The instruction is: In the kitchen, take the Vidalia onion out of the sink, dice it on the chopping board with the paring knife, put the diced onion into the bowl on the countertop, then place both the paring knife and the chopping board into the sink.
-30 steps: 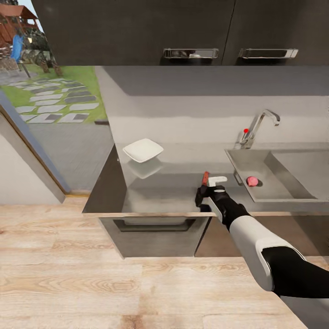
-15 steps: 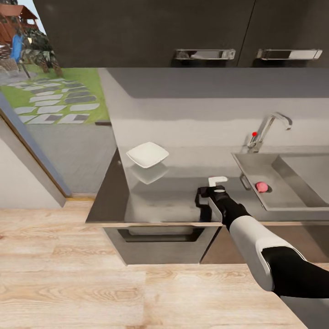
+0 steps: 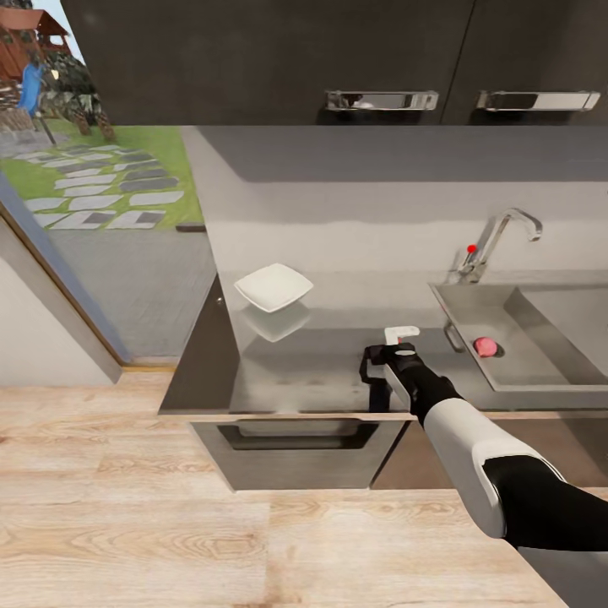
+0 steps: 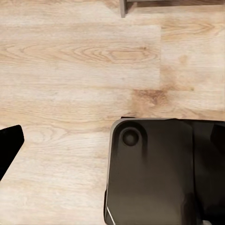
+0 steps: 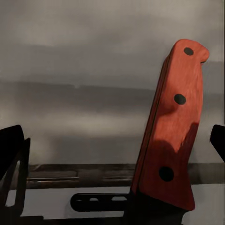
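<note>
Reddish-brown paring knife (image 5: 173,126) handle rises between my right gripper (image 3: 382,361) fingers over countertop (image 3: 312,371); grip unclear. Vidalia onion (image 3: 484,345) lies right, in sink (image 3: 540,371). Next: secure knife.

Right arm outstretched, right claw (image 3: 377,365) spread wide.

right arm (image 3: 473,447): glossy white shell, black elbow and wrist segments | right gripper (image 3: 382,359): black with white finger | base (image 4: 159,173): black, rounded corner
</note>
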Tool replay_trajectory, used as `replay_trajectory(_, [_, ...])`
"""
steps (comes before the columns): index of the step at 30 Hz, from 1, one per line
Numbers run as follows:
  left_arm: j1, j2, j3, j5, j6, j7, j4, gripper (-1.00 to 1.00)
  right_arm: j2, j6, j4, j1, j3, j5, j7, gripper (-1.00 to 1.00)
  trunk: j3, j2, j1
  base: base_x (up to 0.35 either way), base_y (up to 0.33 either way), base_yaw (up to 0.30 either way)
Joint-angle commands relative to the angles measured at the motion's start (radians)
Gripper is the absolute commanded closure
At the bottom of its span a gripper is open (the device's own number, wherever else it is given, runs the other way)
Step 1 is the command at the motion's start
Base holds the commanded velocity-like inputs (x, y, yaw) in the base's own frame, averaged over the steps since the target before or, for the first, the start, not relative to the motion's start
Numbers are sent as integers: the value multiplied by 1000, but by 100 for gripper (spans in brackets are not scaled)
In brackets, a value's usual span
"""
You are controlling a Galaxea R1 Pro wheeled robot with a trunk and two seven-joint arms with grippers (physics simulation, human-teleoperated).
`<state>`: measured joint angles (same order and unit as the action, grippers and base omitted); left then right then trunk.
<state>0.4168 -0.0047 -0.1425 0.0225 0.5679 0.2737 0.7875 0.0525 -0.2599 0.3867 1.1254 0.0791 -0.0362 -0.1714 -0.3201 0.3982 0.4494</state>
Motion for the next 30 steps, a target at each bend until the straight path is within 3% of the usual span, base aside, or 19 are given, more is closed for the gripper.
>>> replay_trajectory(1, [0, 0, -3, 2, 1, 6, 1, -100, 0, -9, 1, 1, 7, -4, -5, -100, -2, 2, 1, 0, -77, 0])
replay_trajectory(16, [0, 0, -3, 2, 1, 5, 0, -100, 1, -9, 1, 1, 7, -4, -5, -100, -2, 2, 1, -86, -227, 0])
replay_trajectory(30, [0, 0, -3, 2, 2, 5, 1, -100, 1, -9, 1, 1, 7, -4, -5, -100, -2, 2, 1, -15, -30, 0])
